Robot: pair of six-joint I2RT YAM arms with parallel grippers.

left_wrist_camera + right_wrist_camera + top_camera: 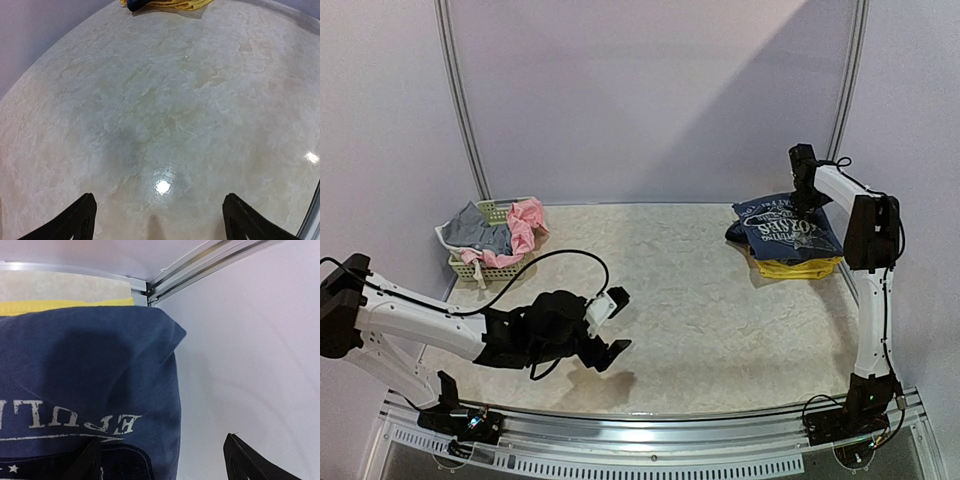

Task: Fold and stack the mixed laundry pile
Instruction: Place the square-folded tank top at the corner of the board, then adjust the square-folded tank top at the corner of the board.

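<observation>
Pale stone-look bench (690, 300), purple walls. Navy printed tee (785, 228) lies folded on yellow piece (798, 268), far right corner. Grey piece (475, 230) and pink piece (527, 225) in green basket (498, 210), far left. Right end effector (807, 203) just above tee, fingers apart, one over tee, other past its edge. Left end effector (620, 322) low over bench, fingers apart, well away from clothes.

Below the left gripper (159, 200) the table (165, 100) is smooth, glossy, marble-patterned, with a bright glare spot. Under the right gripper (162, 440) the tee (90, 370) is soft matt navy cloth with cracked white print; beyond it, matt yellow cloth (65, 305) and a brushed metal rail (210, 260)
</observation>
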